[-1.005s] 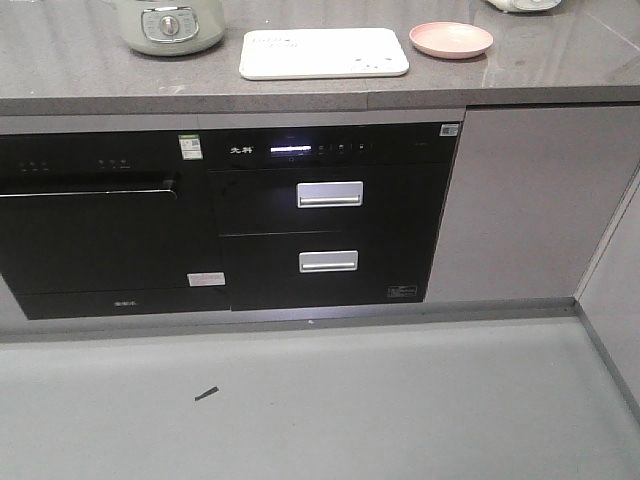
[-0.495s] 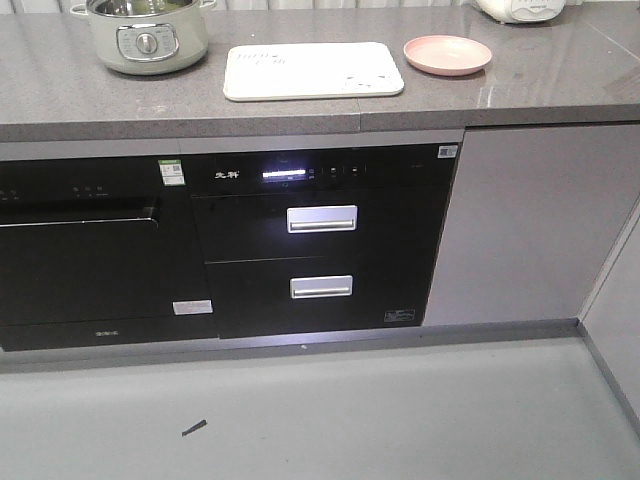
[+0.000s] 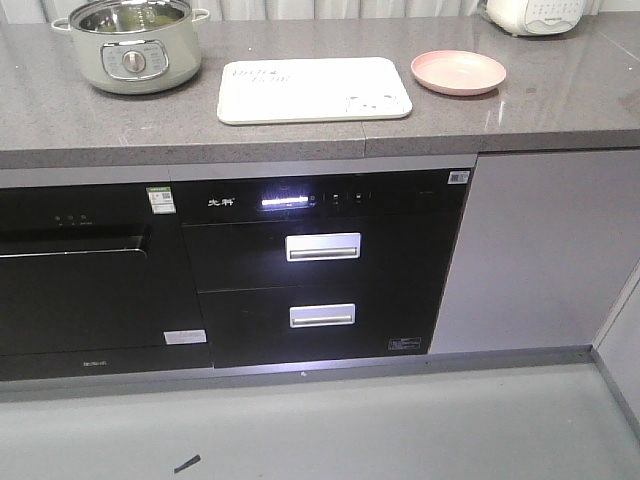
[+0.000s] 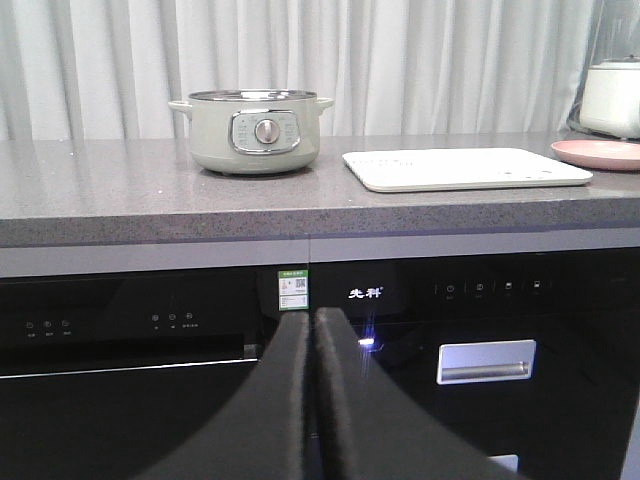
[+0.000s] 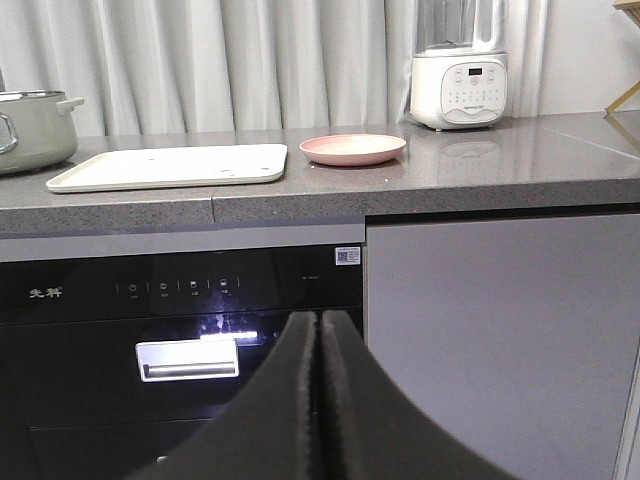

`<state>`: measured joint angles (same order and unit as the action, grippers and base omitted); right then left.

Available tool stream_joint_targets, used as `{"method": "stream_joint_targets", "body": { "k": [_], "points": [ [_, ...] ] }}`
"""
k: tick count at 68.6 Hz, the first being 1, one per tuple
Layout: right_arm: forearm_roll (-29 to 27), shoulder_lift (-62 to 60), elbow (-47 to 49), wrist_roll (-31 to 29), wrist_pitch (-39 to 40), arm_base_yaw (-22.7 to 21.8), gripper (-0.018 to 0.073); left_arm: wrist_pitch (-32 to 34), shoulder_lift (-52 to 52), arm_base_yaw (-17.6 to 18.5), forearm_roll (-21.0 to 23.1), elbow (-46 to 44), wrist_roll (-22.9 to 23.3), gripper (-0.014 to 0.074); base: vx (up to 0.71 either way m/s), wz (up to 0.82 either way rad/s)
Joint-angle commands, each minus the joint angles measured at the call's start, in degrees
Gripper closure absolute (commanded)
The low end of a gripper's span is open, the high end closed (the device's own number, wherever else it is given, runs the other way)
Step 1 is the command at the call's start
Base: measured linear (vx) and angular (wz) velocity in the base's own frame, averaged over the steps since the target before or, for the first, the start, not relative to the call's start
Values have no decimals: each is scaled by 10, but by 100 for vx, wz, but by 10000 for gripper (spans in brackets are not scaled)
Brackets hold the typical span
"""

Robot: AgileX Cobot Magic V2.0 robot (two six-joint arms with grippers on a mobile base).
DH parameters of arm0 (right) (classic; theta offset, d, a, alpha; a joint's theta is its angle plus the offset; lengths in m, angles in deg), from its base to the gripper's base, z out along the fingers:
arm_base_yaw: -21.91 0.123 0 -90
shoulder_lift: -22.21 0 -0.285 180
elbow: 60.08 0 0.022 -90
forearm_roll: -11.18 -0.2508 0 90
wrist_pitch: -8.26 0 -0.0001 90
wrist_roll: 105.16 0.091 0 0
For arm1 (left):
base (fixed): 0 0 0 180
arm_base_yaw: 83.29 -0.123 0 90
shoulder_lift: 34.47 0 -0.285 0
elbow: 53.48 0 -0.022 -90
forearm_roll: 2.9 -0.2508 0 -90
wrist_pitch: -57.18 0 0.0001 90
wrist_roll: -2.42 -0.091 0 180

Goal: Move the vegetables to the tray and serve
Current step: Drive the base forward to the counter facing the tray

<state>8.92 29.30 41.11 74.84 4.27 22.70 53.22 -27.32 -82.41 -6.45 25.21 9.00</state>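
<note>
The cream-white tray (image 3: 314, 90) lies flat and bare on the grey counter; it also shows in the left wrist view (image 4: 465, 168) and the right wrist view (image 5: 168, 166). No lettuce leaf shows in any view. The pale green pot (image 3: 130, 52) stands left of the tray, and I cannot tell what is inside it. My left gripper (image 4: 311, 322) is shut and empty, above counter height. My right gripper (image 5: 320, 322) is shut and empty, also above counter height.
A round pink plate (image 3: 458, 72) sits right of the tray, bare. A white blender base (image 5: 460, 90) stands at the counter's back right. Below are a black dishwasher (image 3: 80, 270) and a cabinet with two silver-handled drawers (image 3: 322, 246). A small dark scrap (image 3: 186, 464) lies on the floor.
The front view has shifted: the counter, tray, pot and plate sit lower and larger in frame, so I have come closer to the counter. Nothing on the counter has moved.
</note>
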Motion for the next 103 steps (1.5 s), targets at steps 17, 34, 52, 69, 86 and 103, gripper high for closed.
{"method": "stream_joint_targets", "body": {
  "k": [17,34,52,69,86,103],
  "points": [
    [2,-5,-9,0,44,-3,565,43,-8,1,5,16,3,602,17,-1],
    [2,-5,-9,0,44,-3,565,43,-8,1,5,16,3,602,16,-1],
    [2,-5,-9,0,44,-3,565,43,-8,1,5,16,3,602,16,-3],
    [2,-5,-9,0,44,-3,565,43,-8,1,5,16,3,602,16,-4],
    [2,-5,-9,0,44,-3,565,43,-8,1,5,16,3,602,16,-5],
    [2,-5,-9,0,44,-3,565,43,-8,1,5,16,3,602,16,-8]
  ]
}}
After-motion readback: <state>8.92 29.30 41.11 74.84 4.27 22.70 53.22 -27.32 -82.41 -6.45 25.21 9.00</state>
